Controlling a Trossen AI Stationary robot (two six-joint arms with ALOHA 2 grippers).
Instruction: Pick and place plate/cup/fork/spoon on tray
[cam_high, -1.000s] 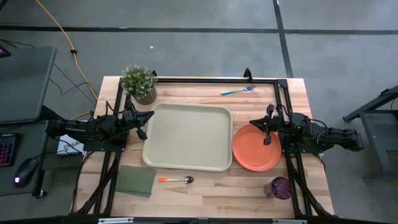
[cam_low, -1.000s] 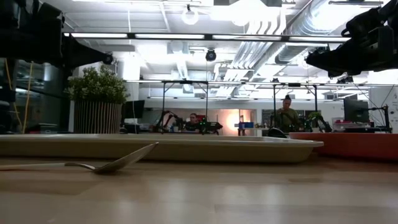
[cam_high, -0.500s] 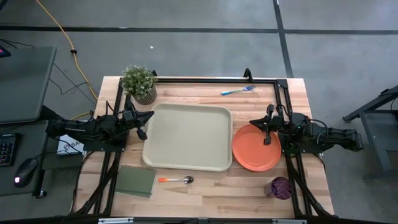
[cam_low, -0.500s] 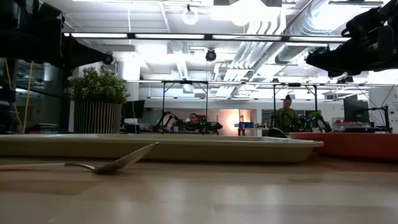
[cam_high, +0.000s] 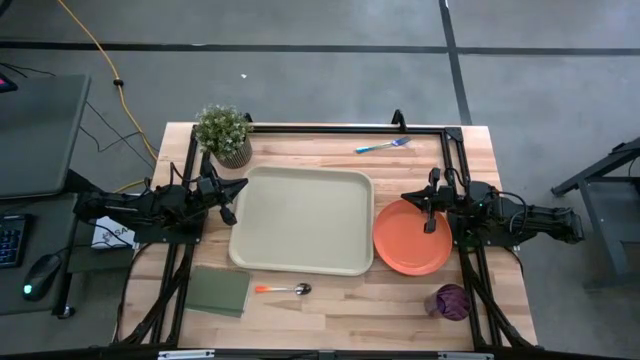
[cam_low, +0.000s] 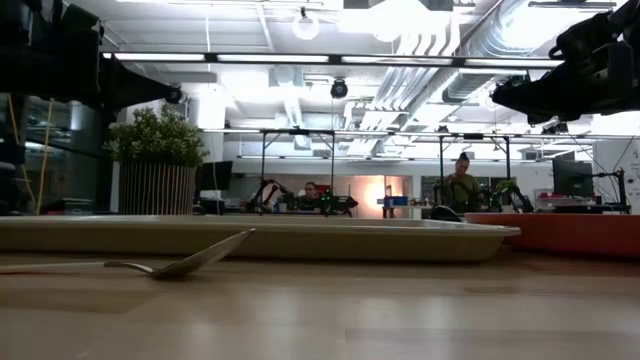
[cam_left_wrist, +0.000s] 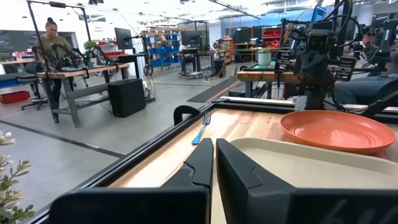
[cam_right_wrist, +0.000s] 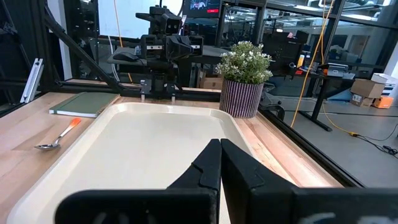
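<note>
The cream tray (cam_high: 302, 220) lies in the table's middle. The orange plate (cam_high: 410, 240) rests flat on the table right of it. The purple cup (cam_high: 452, 301) stands at the near right. The blue-handled fork (cam_high: 381, 146) lies at the far edge. The orange-handled spoon (cam_high: 283, 290) lies near the tray's front edge. My left gripper (cam_high: 238, 187) is shut, above the tray's far left corner. My right gripper (cam_high: 408, 197) is shut, above the plate's far part.
A potted plant (cam_high: 225, 133) stands at the far left corner. A dark green pad (cam_high: 218, 291) lies at the near left. A black frame (cam_high: 330, 128) runs along the table's far edge and sides. People stand at benches in the room beyond.
</note>
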